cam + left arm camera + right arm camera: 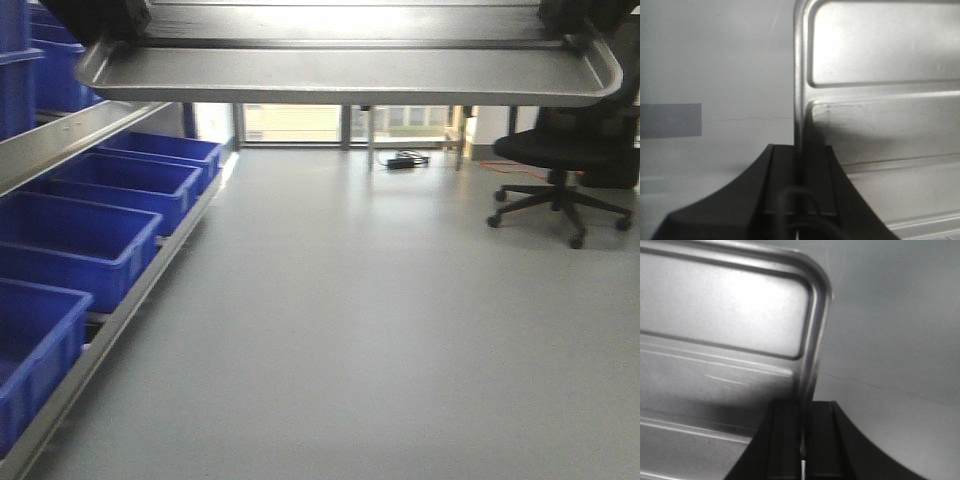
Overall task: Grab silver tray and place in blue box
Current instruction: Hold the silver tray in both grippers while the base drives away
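The silver tray [350, 72] hangs level across the top of the front view, high above the grey floor, held at both ends. My left gripper [799, 155] is shut on the tray's left rim [798, 75]; the ridged tray floor spreads to the right. My right gripper [804, 412] is shut on the tray's right rim [815, 340]; the tray floor spreads to the left. Several blue boxes, the nearest-middle one [75, 245] among them, stand in a row on a low rack at the left, well below the tray and to its left.
A metal shelf rail [60, 140] runs above the boxes at the left, with more blue crates [40, 60] on it. A black office chair [560, 170] stands at the right back. Windows and a cable lie at the far wall. Grey floor [370, 330] fills the middle.
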Robot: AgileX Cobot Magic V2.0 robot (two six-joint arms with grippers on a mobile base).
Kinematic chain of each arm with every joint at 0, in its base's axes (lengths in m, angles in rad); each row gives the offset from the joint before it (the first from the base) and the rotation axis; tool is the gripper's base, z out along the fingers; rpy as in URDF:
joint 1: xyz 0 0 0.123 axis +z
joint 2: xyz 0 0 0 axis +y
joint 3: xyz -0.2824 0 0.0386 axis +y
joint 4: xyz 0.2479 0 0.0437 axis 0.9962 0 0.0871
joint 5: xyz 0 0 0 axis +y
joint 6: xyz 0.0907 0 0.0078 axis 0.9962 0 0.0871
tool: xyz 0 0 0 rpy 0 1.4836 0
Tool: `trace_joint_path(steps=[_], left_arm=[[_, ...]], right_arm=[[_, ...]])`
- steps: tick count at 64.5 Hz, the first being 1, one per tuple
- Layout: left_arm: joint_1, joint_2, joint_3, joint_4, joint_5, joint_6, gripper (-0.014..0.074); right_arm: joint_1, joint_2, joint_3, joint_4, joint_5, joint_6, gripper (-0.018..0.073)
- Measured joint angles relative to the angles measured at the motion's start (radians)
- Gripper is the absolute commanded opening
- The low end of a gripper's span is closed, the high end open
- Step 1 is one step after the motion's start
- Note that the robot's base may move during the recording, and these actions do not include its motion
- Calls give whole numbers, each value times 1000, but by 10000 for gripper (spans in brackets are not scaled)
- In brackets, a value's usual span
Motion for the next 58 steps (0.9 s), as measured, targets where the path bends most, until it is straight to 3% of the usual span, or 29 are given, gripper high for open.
trace_joint_path(steps=[58], left_arm=[[-2,0,0,0,2,0,-97]], right_arm=[[0,-1,0,0,5,3,57]])
